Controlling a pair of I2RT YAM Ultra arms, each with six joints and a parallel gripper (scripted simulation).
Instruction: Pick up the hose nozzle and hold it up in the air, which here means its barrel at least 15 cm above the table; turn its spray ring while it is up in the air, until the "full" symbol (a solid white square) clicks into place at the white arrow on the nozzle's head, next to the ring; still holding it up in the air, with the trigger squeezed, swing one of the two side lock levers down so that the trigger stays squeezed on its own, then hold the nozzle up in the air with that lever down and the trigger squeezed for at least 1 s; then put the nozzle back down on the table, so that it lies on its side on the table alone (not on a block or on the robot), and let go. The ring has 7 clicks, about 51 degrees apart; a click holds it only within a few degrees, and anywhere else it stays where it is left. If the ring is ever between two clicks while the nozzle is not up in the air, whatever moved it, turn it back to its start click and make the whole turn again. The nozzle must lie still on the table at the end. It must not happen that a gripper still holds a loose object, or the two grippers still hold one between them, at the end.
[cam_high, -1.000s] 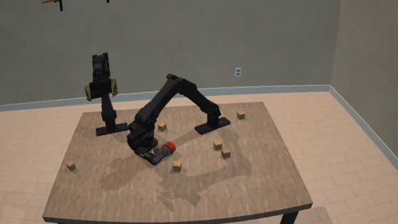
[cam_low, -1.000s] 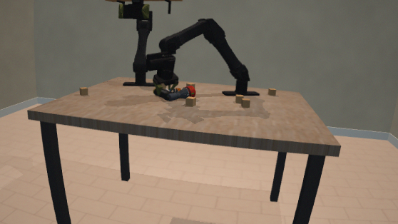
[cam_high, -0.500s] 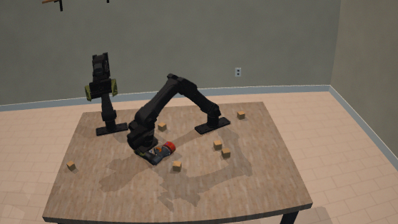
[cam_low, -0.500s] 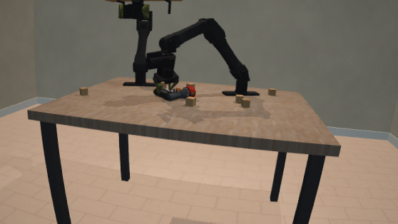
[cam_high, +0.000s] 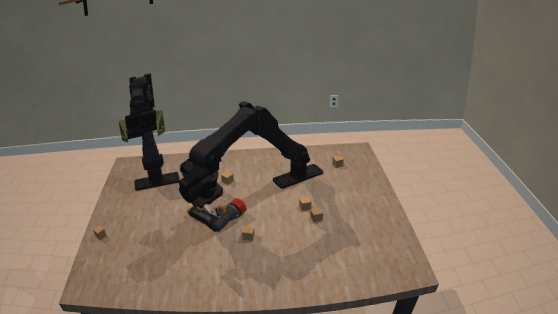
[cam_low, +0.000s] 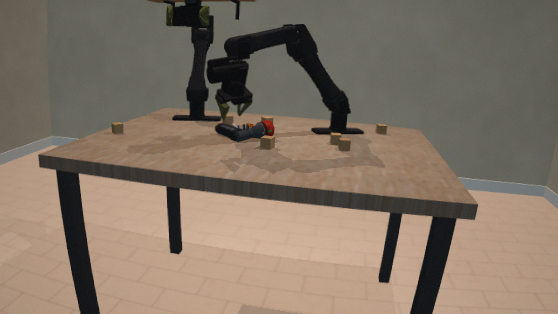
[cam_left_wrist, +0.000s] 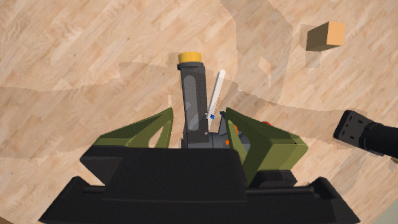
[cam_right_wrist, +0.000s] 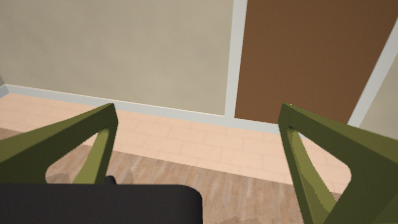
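The hose nozzle (cam_high: 220, 214) lies on its side on the table, with a dark grey body and its red spray ring (cam_high: 238, 206) toward the table's middle. It also shows in the exterior view (cam_low: 245, 131). In the left wrist view its handle (cam_left_wrist: 194, 100) has a yellow end cap (cam_left_wrist: 190, 57) and a white trigger (cam_left_wrist: 216, 92). My left gripper (cam_left_wrist: 199, 112) (cam_low: 233, 107) is open, its fingers on either side of the handle and apart from it, just above the nozzle. My right gripper (cam_high: 141, 125) (cam_right_wrist: 198, 112) is open and empty, held high above its base.
Several small wooden blocks lie on the table: one behind the nozzle (cam_high: 227, 177), one just in front of it (cam_high: 248, 232), two to the right (cam_high: 305, 202) (cam_high: 316, 214), one far right (cam_high: 338, 160), one far left (cam_high: 99, 231).
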